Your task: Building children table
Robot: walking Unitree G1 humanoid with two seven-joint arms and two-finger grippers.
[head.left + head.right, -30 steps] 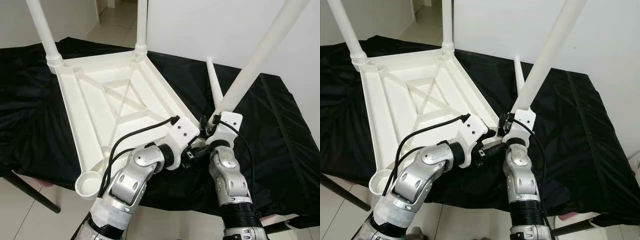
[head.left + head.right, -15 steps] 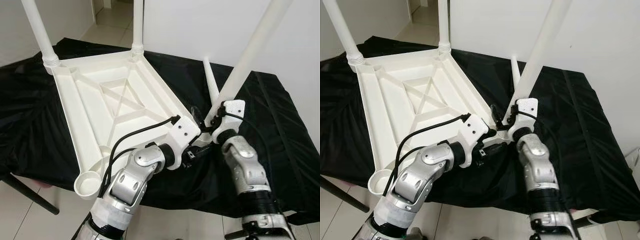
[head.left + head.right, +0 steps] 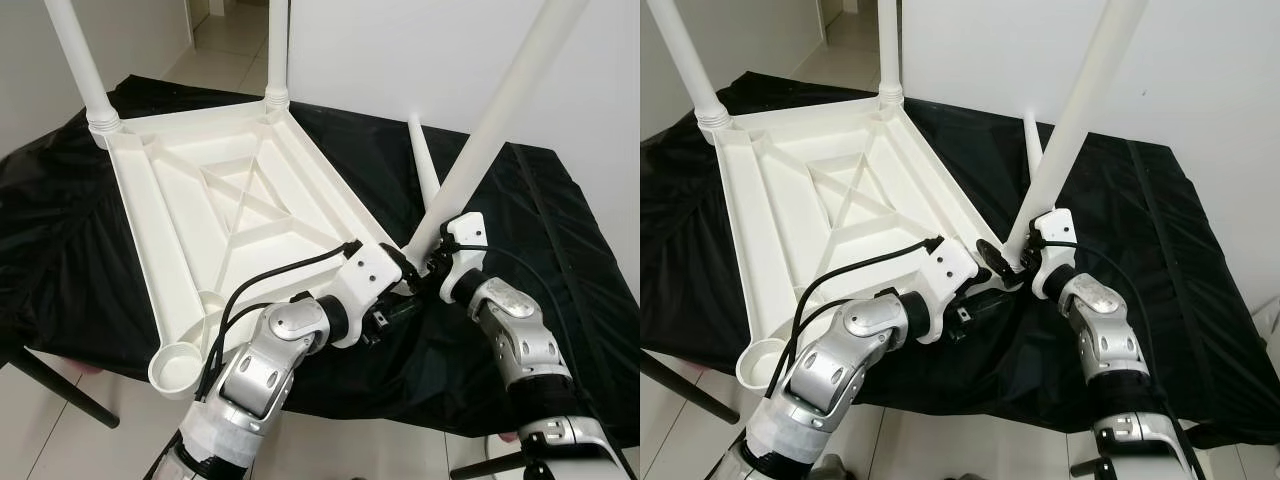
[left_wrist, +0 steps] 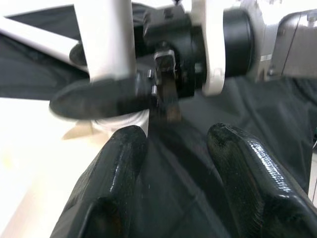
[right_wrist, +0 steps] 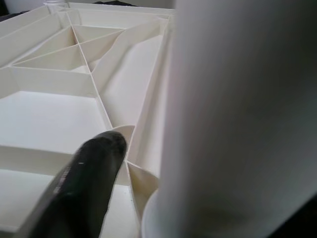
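The right gripper [image 3: 428, 262] stood open around the bottom of a tilted white leg [image 3: 495, 125] at the near corner of the upside-down white table [image 3: 215, 210]. The left gripper [image 3: 400, 290] waited just beside it, fingers [image 4: 111, 183] spread apart. The table lay on a black cloth [image 3: 560, 270].

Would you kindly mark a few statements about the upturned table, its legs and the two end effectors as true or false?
1. The white table top lies upside down on a black cloth. True.
2. All four legs stand fitted in it. False: one loose leg lies on the cloth.
3. The right end effector is open around the tilted leg near its base. True.
4. The left end effector is shut on that leg. False: its fingers are open, holding nothing.
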